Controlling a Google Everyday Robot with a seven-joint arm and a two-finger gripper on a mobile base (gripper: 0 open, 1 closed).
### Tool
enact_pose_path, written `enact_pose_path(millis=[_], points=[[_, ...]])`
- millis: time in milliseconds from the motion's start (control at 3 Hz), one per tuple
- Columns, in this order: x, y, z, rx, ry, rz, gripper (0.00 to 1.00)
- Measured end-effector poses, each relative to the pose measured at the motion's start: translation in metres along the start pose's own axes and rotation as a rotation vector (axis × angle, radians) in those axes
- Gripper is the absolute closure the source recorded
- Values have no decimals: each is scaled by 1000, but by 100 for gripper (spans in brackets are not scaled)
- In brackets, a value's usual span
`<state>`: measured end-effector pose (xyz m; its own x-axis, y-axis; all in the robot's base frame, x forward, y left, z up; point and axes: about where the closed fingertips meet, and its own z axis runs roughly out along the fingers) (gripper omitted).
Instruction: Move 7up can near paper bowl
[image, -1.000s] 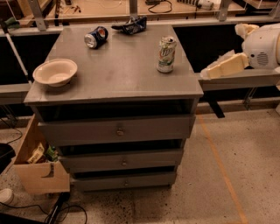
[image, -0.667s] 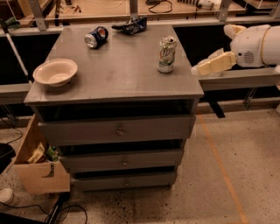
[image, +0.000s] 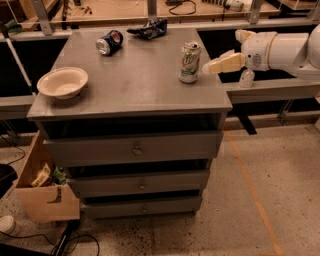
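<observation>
A cardboard box (image: 45, 197) with its flaps open sat on the floor at the far left, against the table's lower drawers. Above it, the paper bowl (image: 62, 82) rested upright near the 9 o'clock edge of the grey table (image: 140, 85). A blue-and-red can (image: 109, 42) lay on its side towards 11 o'clock, and a dark crumpled object (image: 150, 27) lay at 12 o'clock on the back edge.

The 7up can (image: 190, 62) stood upright, long axis vertical, near the 2 o'clock edge, well apart from the bowl. Just beside it, at its 3 o'clock, the claw (image: 210, 66) reached in level from off the table's right side, at about the height of the can's top. So the can lay at 9 o'clock from the claw, directly ahead of it. The claw was fully open, and it did not appear to grip anything. From the can, the bowl lay at roughly 8 o'clock across bare table top.

The table top was smooth and matte, over 3 drawers. The floor was speckled concrete with an orange line on it, and workbenches ran along behind.
</observation>
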<state>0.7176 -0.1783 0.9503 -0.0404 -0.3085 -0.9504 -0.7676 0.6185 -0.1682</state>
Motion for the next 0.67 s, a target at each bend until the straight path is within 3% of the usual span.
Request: enact_pose_path(millis=[667], points=[[11, -17, 52, -56, -119, 69, 0]])
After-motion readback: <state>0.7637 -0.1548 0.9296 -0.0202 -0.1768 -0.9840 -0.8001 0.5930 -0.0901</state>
